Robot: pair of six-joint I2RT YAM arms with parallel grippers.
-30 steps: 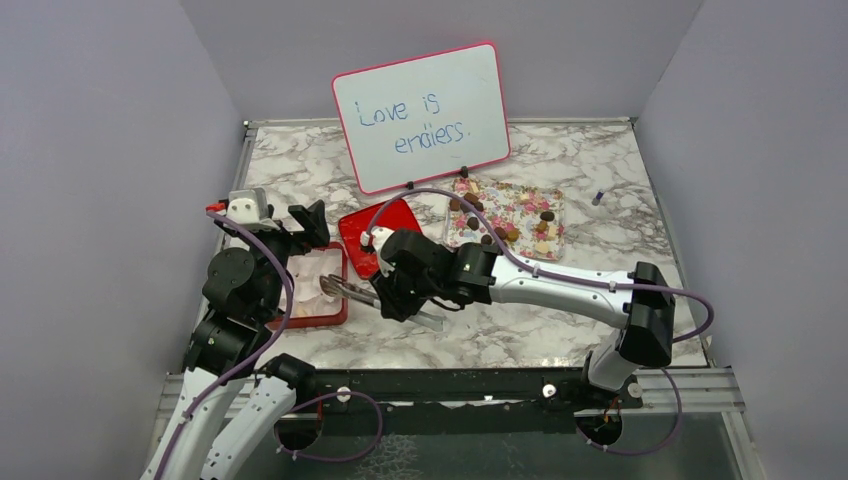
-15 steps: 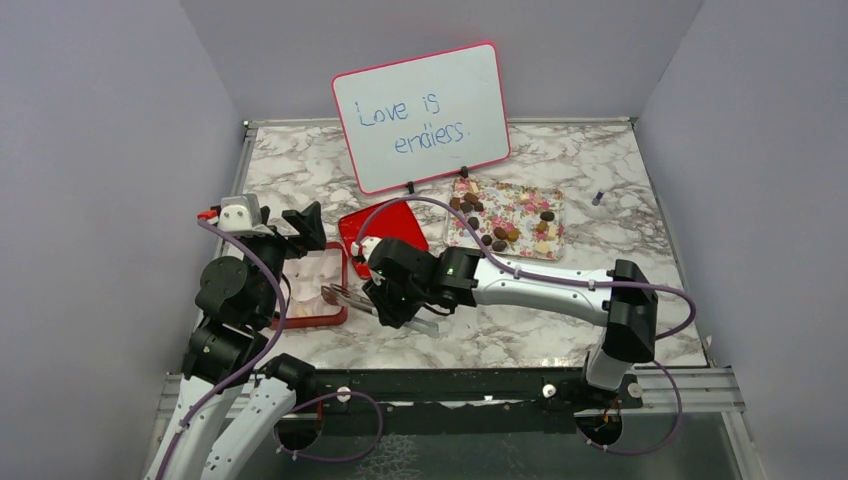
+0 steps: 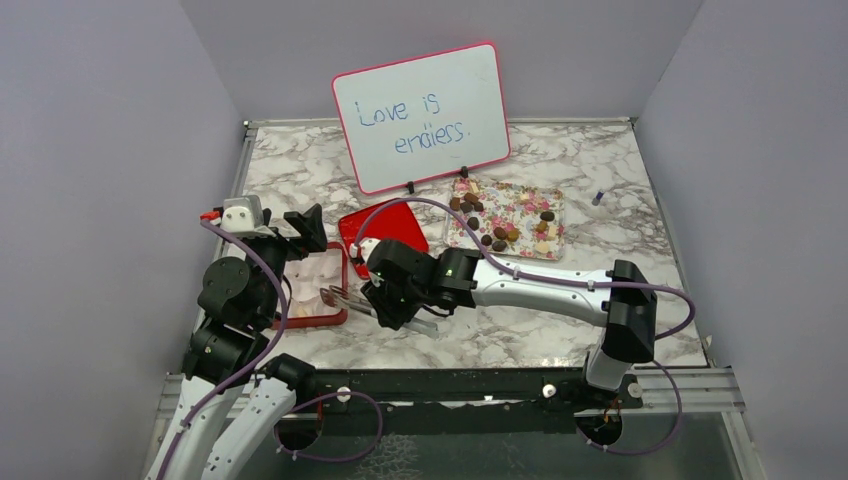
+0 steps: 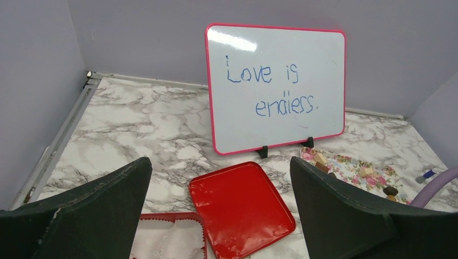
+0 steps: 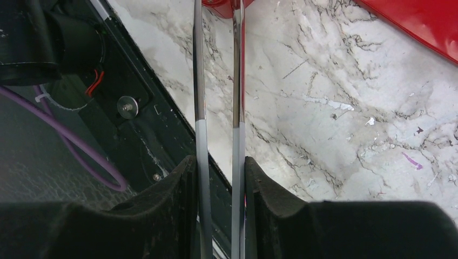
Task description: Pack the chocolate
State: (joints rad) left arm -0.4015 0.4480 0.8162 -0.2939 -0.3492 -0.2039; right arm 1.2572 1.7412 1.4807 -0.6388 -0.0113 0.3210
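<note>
Several pieces of chocolate (image 3: 499,233) lie scattered on the flower-patterned tray (image 3: 520,200) at the back right; one chocolate (image 4: 390,190) shows in the left wrist view. My right gripper (image 3: 397,303) (image 5: 219,162) is shut on the handle end of metal tongs (image 3: 338,295) (image 5: 199,81). The tong tips reach over the right rim of the red box (image 3: 338,312), which is lined with white paper (image 4: 170,237). Whether the tips hold anything is hidden. My left gripper (image 3: 295,232) (image 4: 220,162) hangs open above the box's far end, holding nothing.
The glossy red lid (image 3: 360,228) (image 4: 240,208) lies flat between box and tray. A whiteboard (image 3: 420,115) (image 4: 275,86) stands at the back. A small blue marker (image 3: 597,197) lies at the far right. The black base rail (image 5: 140,118) runs along the near edge.
My right arm has barely moved, keeping the tong tips over the box's rim. The left arm has hardly moved, still open.
</note>
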